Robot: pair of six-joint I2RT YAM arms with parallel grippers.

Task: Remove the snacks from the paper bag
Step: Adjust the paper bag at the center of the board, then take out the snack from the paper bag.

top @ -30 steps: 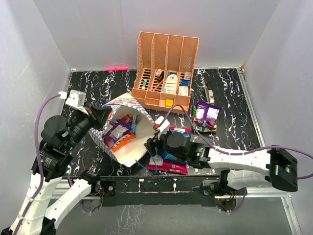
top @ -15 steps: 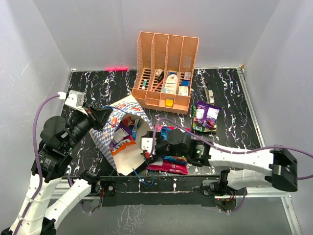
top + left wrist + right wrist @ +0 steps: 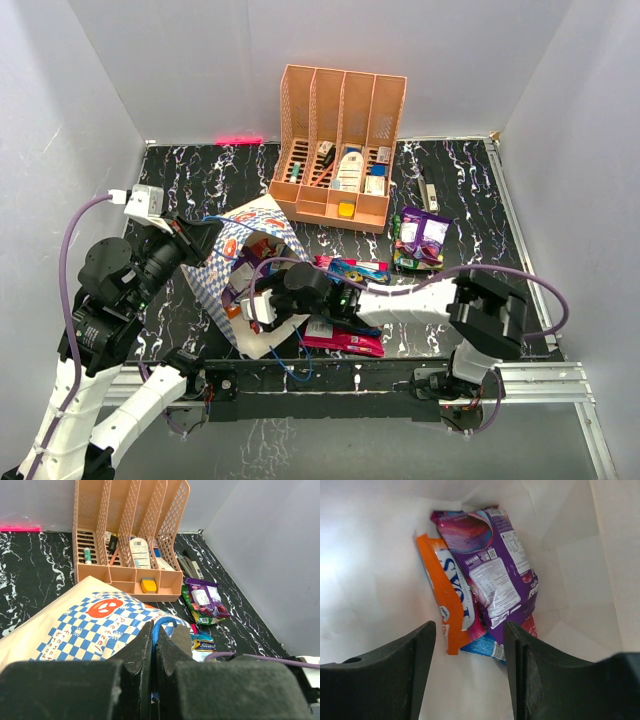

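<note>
I am looking at the large blue-and-white checked paper bag (image 3: 258, 216) lying on its side left of centre in the overhead view, its white mouth gaping toward the lower right. My left claw (image 3: 205, 238) is gripping the bag's thin blue string handle (image 3: 162, 623) at the bag's upper left edge. In the left wrist view its fingers are pressing together with the string pinched between them.

My right claw (image 3: 469, 640) is sitting inside the bag's mouth, its jaws standing wide with nothing between them. Just above it in the right wrist view, a glossy purple packet (image 3: 495, 575) is lying over an orange packet (image 3: 447, 605), with a blue packet (image 3: 487, 649) peeking out beneath.

More snacks are lying out on the black marbled tabletop (image 3: 470, 250): a flat red-pink packet (image 3: 345, 343) at lower centre and a purple pair (image 3: 421, 232) right of centre. The orange slotted organizer (image 3: 340, 150) is standing at upper centre.
</note>
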